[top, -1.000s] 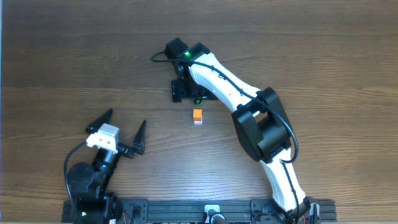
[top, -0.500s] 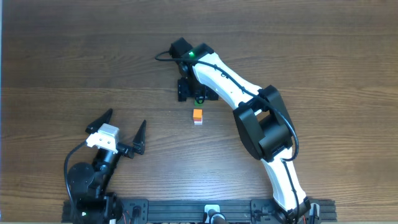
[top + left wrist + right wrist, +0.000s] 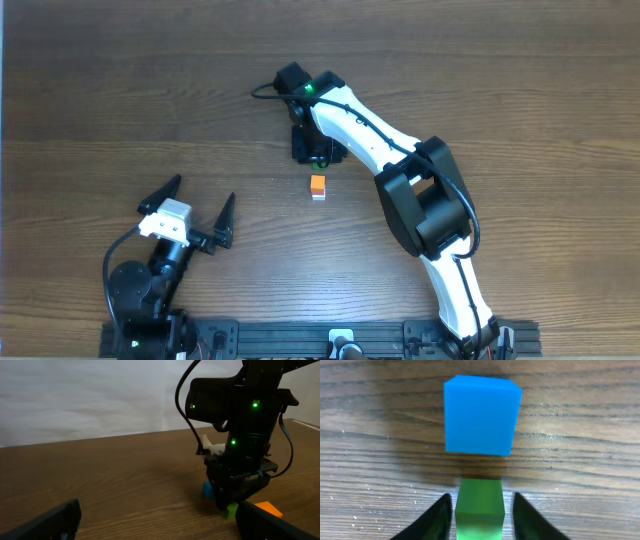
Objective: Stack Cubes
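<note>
My right hand (image 3: pixel 481 501) was closing on a smooth green cube (image 3: pixel 480 512), pointing down over the wood-grain worktop (image 3: pixel 580 475), just beside a glossy blue cube (image 3: pixel 481 414). An orange cube (image 3: pixel 318 183) sat nearby atop a white block (image 3: pixel 318 195). My left hand (image 3: pixel 204 192) rested with its fingers spread wide, well apart.

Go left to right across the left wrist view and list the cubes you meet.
blue cube → green cube → orange cube
</note>
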